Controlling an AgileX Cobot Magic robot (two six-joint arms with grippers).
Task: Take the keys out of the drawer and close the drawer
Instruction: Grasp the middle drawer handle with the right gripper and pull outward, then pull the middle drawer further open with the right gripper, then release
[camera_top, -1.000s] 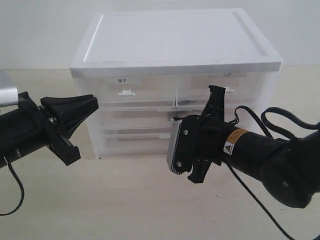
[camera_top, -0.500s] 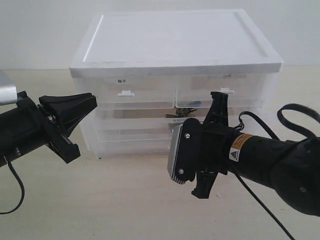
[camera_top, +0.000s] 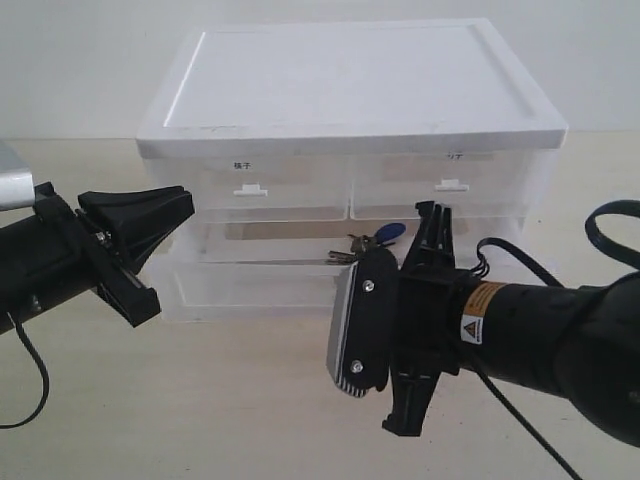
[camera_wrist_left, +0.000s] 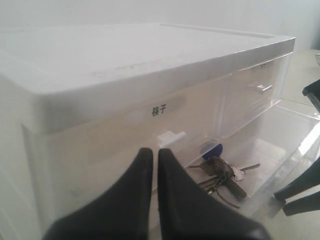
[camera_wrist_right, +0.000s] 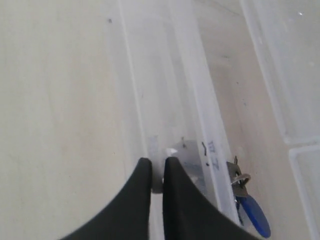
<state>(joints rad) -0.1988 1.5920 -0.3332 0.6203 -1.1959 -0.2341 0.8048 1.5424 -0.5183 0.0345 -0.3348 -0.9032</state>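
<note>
Exterior view: a white cabinet (camera_top: 350, 80) stands on a pale table (camera_top: 200, 400). Its middle drawer (camera_top: 240, 285) juts forward, open, below two labelled half-width top drawers (camera_top: 250, 185). The keys (camera_top: 362, 247) lie inside the open drawer near its centre, with the blue fob (camera_top: 392, 233) toward the cabinet. The right arm (camera_top: 520, 320) sits in front and hides the middle of the drawer's front wall and its handle. The left gripper (camera_top: 180, 208) hangs off the cabinet's left corner, apart from it.

Left wrist view: the left fingers are pressed almost together with nothing between them. They point at the labelled top drawer's white handle tab (camera_wrist_left: 171, 137) and block part of the cabinet front. Past them the keys rest on the drawer floor, unobstructed.

Right wrist view: the right gripper (camera_wrist_right: 156, 162) is closed on the small white tab at the drawer's front edge. The keys show just behind the translucent front wall.
</note>
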